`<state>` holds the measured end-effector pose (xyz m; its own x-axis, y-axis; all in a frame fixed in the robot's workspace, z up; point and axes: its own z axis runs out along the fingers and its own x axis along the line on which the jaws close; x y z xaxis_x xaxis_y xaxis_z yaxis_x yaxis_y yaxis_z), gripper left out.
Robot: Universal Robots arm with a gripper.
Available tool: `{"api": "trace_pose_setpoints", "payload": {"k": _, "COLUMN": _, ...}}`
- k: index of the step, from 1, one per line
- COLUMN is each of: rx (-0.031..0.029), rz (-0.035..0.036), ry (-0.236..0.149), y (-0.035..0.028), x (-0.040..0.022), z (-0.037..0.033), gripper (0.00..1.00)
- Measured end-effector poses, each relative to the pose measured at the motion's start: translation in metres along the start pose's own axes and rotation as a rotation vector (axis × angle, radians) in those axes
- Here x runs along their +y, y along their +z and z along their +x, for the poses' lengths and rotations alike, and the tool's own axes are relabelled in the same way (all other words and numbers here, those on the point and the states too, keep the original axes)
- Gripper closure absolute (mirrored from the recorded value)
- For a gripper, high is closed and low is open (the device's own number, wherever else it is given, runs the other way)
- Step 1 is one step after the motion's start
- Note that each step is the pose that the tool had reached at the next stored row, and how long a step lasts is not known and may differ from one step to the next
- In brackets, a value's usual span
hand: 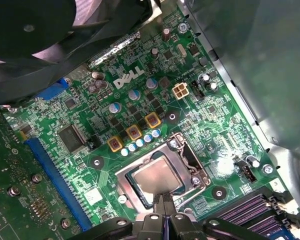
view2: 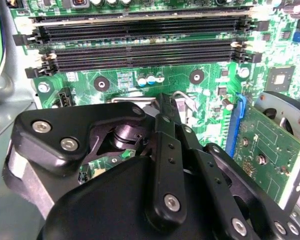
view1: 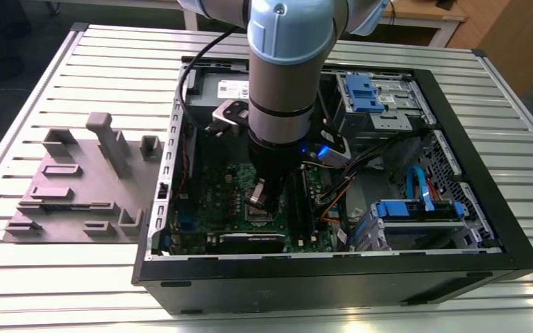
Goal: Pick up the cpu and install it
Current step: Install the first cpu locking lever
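The cpu [hand: 157, 176] is a small silvery square with a thin pale border. It lies flat inside the silvery socket frame [hand: 194, 161] of the green board [hand: 140, 85]. My gripper [hand: 163, 199] stands right over it, and the two thin fingers, pressed together, have their tips at the chip's near edge. In the second wrist view the black gripper [view2: 165, 102] hides the socket. In the exterior view the arm [view1: 280, 83] reaches straight down into the open computer case [view1: 488, 229], with the gripper [view1: 257, 198] just above the board's socket.
Long black memory slots [view2: 140, 30] run beside the socket. A blue slot [view2: 237, 125] and a card with a fan [view2: 270, 145] sit close by. Cables [view1: 341, 191], blue drive bays [view1: 370, 94] and a grey power box [view1: 222, 87] crowd the case. A grey fixture [view1: 72, 180] lies outside it, at the exterior view's left.
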<state>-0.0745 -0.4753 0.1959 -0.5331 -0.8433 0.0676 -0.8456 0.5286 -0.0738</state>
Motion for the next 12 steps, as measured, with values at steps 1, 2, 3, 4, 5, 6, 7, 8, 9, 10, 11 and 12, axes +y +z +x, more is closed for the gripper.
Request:
{"api": "trace_pose_setpoints", "payload": {"k": 1, "rx": 0.0001, "rz": -0.0001, "ry": 0.002, "y": 0.0000, "x": -0.0001, "z": 0.0004, "gripper": 0.90}}
{"api": "trace_pose_setpoints", "payload": {"k": 2, "rx": 0.0001, "rz": -0.0001, "ry": 0.003, "y": 0.0001, "x": -0.0001, "z": 0.0006, "gripper": 0.90}}
{"api": "trace_pose_setpoints", "payload": {"k": 3, "rx": 0.0001, "rz": 0.0001, "ry": 0.004, "y": 0.0001, "x": -0.0001, "z": 0.0007, "gripper": 0.90}}
{"api": "trace_pose_setpoints", "payload": {"k": 4, "rx": -0.0002, "rz": 0.0005, "ry": 0.005, "y": 0.0000, "x": 0.0000, "z": 0.0007, "gripper": 0.90}}
{"api": "trace_pose_setpoints", "payload": {"k": 5, "rx": -0.0004, "rz": 0.0006, "ry": 0.006, "y": 0.0001, "x": 0.0000, "z": 0.0007, "gripper": 0.90}}
{"api": "trace_pose_setpoints", "payload": {"k": 6, "rx": -0.0005, "rz": 0.0006, "ry": 0.007, "y": 0.0002, "x": 0.0000, "z": 0.0008, "gripper": 0.90}}
{"api": "trace_pose_setpoints", "payload": {"k": 7, "rx": -0.0003, "rz": 0.0006, "ry": 0.008, "y": 0.0002, "x": 0.0000, "z": 0.0009, "gripper": 0.90}}
{"api": "trace_pose_setpoints", "payload": {"k": 8, "rx": -0.0001, "rz": 0.0004, "ry": 0.011, "y": 0.0003, "x": 0.0000, "z": 0.0009, "gripper": 0.90}}
{"api": "trace_pose_setpoints", "payload": {"k": 9, "rx": 0.0001, "rz": 0.0001, "ry": 0.014, "y": 0.0004, "x": 0.0000, "z": 0.0010, "gripper": 0.90}}
{"api": "trace_pose_setpoints", "payload": {"k": 10, "rx": 0.0006, "rz": -0.0004, "ry": 0.022, "y": 0.0008, "x": 0.0000, "z": 0.0010, "gripper": 0.90}}
{"api": "trace_pose_setpoints", "payload": {"k": 11, "rx": 0.0015, "rz": -0.0011, "ry": 0.033, "y": 0.0012, "x": 0.0000, "z": 0.0010, "gripper": 0.90}}
{"api": "trace_pose_setpoints", "payload": {"k": 12, "rx": 0.0023, "rz": -0.0017, "ry": 0.042, "y": 0.0015, "x": 0.0000, "z": 0.0010, "gripper": 0.90}}
